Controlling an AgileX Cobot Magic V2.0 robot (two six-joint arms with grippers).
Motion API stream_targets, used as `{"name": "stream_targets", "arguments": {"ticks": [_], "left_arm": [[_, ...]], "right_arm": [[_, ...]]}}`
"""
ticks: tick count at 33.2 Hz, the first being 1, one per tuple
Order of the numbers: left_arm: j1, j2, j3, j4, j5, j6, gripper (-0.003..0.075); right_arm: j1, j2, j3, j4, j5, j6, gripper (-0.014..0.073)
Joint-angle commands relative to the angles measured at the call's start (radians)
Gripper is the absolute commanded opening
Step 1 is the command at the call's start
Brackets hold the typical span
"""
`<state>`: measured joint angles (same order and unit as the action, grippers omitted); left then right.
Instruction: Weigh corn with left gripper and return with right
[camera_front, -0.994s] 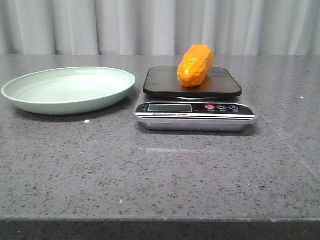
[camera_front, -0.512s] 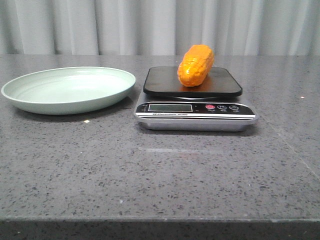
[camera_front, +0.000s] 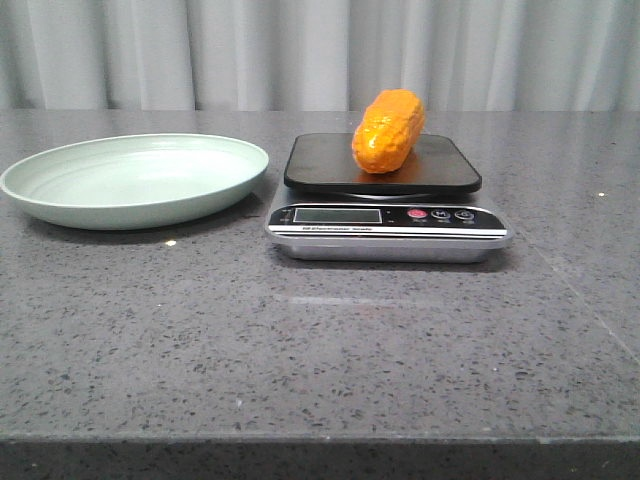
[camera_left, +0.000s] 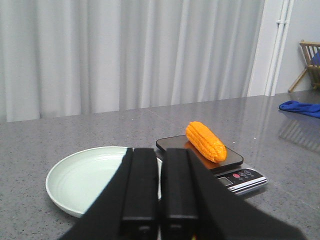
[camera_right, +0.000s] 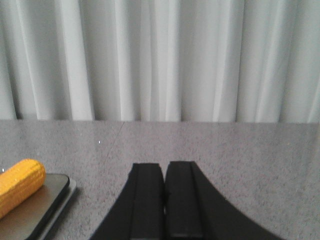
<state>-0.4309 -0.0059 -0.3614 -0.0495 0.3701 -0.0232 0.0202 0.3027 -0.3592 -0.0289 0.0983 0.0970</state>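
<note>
Glossy orange, the corn (camera_front: 389, 131) lying on the scale (camera_front: 388, 205) is judged light, stiff and slippery, best gripped mid-length; both grippers' jaws are pressed together.

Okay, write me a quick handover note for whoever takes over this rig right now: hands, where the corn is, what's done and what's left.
Left hand: shut, empty, pulled back from the table.
Right hand: shut, empty, also back.
The corn lies on the scale platform, nothing touching it. The green plate sits empty to the scale's left.
Done: corn placed for weighing.
Left: right hand picks the corn up and returns it, probably to the plate.
</note>
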Motion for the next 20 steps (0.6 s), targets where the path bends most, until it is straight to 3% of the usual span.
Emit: {"name": "stream_targets", "arguments": {"ticks": [1,9,12,17,20], "left_arm": [[-0.007,-0.017,-0.024,-0.012,-0.083,0.001,0.0132],[-0.007,-0.017,-0.024,-0.012,-0.083,0.001,0.0132],[-0.007,-0.017,-0.024,-0.012,-0.083,0.001,0.0132],[-0.007,-0.017,-0.024,-0.012,-0.081,0.001,0.0132],[-0.007,-0.017,-0.024,-0.012,-0.081,0.001,0.0132]], "right_arm": [[-0.004,0.051,-0.034,0.005,-0.057,-0.003,0.0147],[-0.004,0.075,-0.043,0.029,0.017,-0.003,0.016],[-0.004,0.087,-0.071,0.029,0.06,-0.003,0.0262],[0.022,0.126,-0.148,0.029,0.132,-0.003,0.0542],[0.065,0.172,-0.204,0.029,0.158,-0.012,0.0607]]}}
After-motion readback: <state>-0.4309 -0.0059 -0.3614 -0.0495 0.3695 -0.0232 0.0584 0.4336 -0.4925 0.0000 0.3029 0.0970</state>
